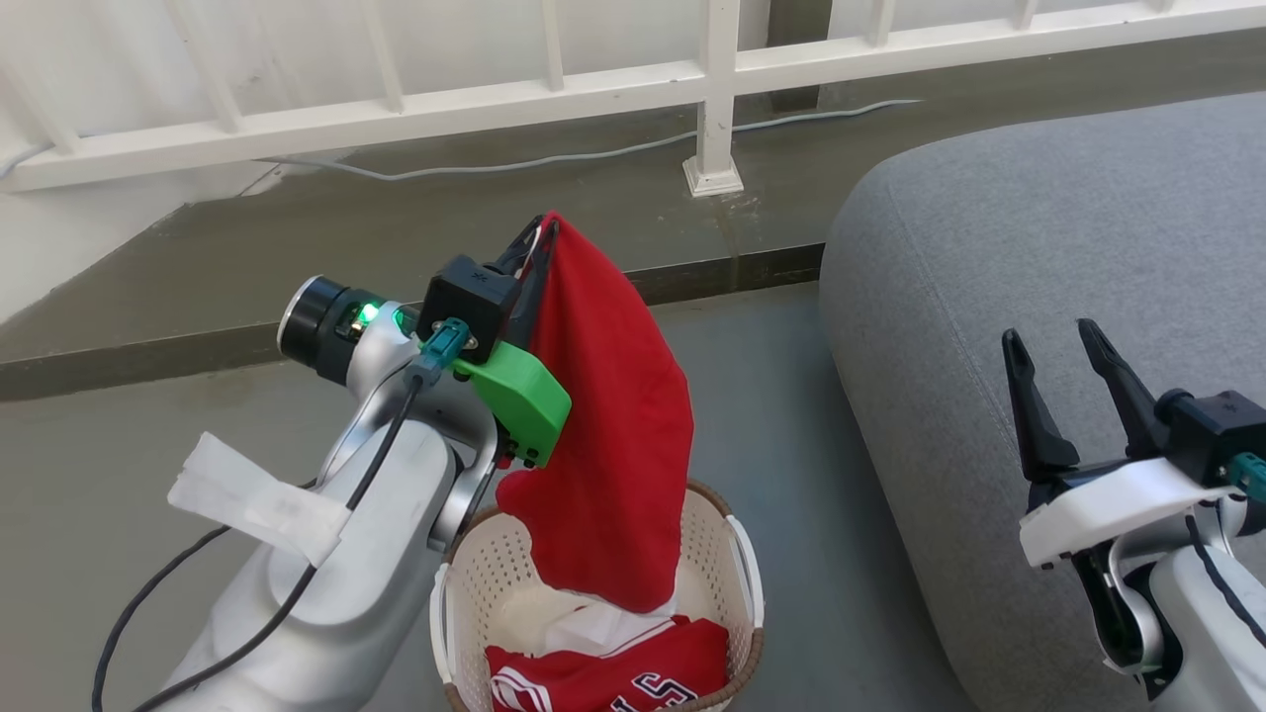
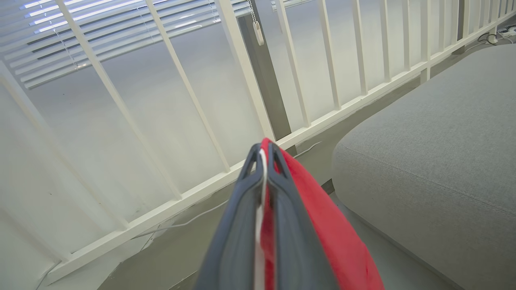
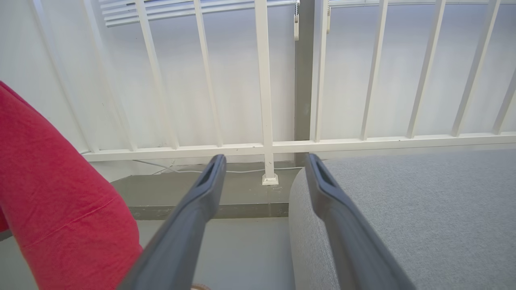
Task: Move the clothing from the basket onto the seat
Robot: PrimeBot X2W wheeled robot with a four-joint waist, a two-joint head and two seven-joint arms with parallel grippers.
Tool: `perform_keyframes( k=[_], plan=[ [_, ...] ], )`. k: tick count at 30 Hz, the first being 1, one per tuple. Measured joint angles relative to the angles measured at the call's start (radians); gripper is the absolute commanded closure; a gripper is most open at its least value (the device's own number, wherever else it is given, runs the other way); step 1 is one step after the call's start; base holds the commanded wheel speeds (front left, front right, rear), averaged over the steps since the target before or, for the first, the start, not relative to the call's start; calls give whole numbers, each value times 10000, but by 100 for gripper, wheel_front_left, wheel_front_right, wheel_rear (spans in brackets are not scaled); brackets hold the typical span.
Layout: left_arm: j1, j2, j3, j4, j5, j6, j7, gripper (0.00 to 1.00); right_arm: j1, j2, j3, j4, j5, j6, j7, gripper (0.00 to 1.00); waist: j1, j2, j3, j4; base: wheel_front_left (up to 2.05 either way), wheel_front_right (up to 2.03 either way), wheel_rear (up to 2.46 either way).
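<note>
one red garment (image 1: 613,445) pinched (left gripper (image 1: 542,235))

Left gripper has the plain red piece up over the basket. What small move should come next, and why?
Probably lift the left gripper a little higher: it is shut on the plain red piece, whose lower end hangs inside the basket above the striped jersey. Once clear of the rim, it can swing to the seat.

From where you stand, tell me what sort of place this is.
Probably an indoor living area, perhaps a loft or landing: a large grey upholstered seat, a white railing with window blinds behind it, and a laundry basket holding red clothing on the floor.
</note>
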Motion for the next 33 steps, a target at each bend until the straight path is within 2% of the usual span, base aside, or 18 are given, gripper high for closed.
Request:
perform_keyframes(
  k=[9,15,22,23,27,33],
  plan=[
    [-1,12,-4,38,2,2,6,100,500,33,-188,-477,-326,0,0,0,0,0,-7,147,0,0,0],
    [-52,-33,-42,40,2,29,35,100,505,215,253,-629,-447,46,0,0,0,0,-7,279,0,0,0],
    [-570,-153,-54,121,6,40,211,100,213,610,1862,-282,-1076,857,0,0,0,0,59,437,0,0,0],
    [-570,-153,-54,121,6,40,211,100,213,610,1862,-282,-1076,857,0,0,0,0,59,437,0,0,0],
    [-917,-305,-136,125,71,40,349,100,-406,972,2673,184,-1360,1335,44,0,0,0,121,512,0,0,0],
    [-1480,-579,-439,42,107,-69,462,100,-1271,1475,3229,1175,-1824,1626,148,0,0,0,220,740,0,0,0]
  ],
)
